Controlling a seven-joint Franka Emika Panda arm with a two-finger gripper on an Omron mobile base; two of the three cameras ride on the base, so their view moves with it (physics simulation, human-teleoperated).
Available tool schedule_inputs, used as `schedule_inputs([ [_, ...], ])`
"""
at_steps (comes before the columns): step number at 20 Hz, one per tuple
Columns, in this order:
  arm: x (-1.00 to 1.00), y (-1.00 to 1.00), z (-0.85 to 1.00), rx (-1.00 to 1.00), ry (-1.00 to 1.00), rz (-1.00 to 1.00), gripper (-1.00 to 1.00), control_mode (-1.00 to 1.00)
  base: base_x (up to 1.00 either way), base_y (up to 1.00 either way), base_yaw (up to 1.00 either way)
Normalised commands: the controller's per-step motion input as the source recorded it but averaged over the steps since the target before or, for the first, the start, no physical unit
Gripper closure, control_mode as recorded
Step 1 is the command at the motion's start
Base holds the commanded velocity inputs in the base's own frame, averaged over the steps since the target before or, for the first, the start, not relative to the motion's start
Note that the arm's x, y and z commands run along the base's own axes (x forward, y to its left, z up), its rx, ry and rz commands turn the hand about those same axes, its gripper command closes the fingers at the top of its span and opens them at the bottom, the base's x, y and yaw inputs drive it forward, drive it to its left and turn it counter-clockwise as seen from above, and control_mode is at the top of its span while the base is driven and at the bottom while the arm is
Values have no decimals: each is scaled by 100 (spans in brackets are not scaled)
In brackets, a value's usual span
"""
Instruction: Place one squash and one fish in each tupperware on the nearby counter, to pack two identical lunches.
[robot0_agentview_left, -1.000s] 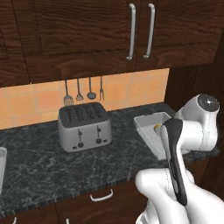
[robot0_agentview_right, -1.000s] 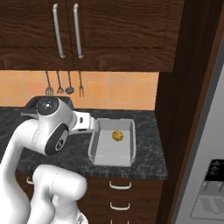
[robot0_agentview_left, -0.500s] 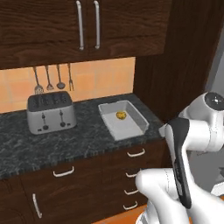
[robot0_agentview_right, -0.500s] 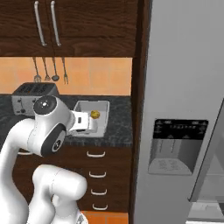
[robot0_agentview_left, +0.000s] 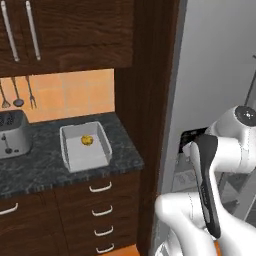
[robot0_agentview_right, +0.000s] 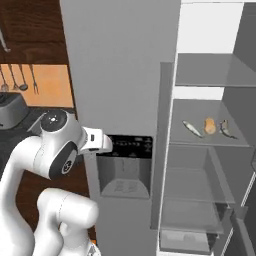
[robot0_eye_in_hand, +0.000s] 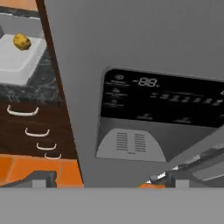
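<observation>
One tupperware (robot0_agentview_left: 88, 156) lies on the black counter (robot0_agentview_left: 40, 167) beside the tall wood panel, with a yellow squash (robot0_agentview_left: 86, 140) in it. The hand view catches the same tupperware (robot0_eye_in_hand: 17, 61) and squash (robot0_eye_in_hand: 22, 42) at its upper left. Inside the open fridge, a middle shelf carries a tan squash (robot0_agentview_right: 210, 125) between two slim grey fish (robot0_agentview_right: 191, 128) (robot0_agentview_right: 227, 129). My gripper (robot0_eye_in_hand: 109, 180) is open and empty, with dark fingertips (robot0_eye_in_hand: 41, 177) spread wide. It faces the fridge's dispenser panel (robot0_eye_in_hand: 162, 98), well left of the shelf.
A silver toaster (robot0_agentview_left: 11, 132) stands on the counter's left, with utensils hanging above it. Dark drawers with curved handles (robot0_agentview_left: 100, 187) sit under the worktop. The grey fridge (robot0_agentview_right: 120, 75) stands right of the wood panel, and its right compartment stands open with glass shelves (robot0_agentview_right: 205, 70).
The whole picture has slid: the base has turned right, from the toaster and counter toward the fridge. The tupperware and squash lie as before. The gripper stays open.
</observation>
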Motion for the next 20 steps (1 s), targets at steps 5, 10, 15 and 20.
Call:
schedule_inputs([
  [5, 0, 0, 0, 0, 0, 0, -100, 100, -4, -100, 5],
  [10, 0, 0, 0, 0, 0, 0, -100, 100, 0, -100, 5],
  [15, 0, 0, 0, 0, 0, 0, -100, 100, 2, -53, 15],
  [20, 0, 0, 0, 0, 0, 0, -100, 100, 10, -31, 19],
])
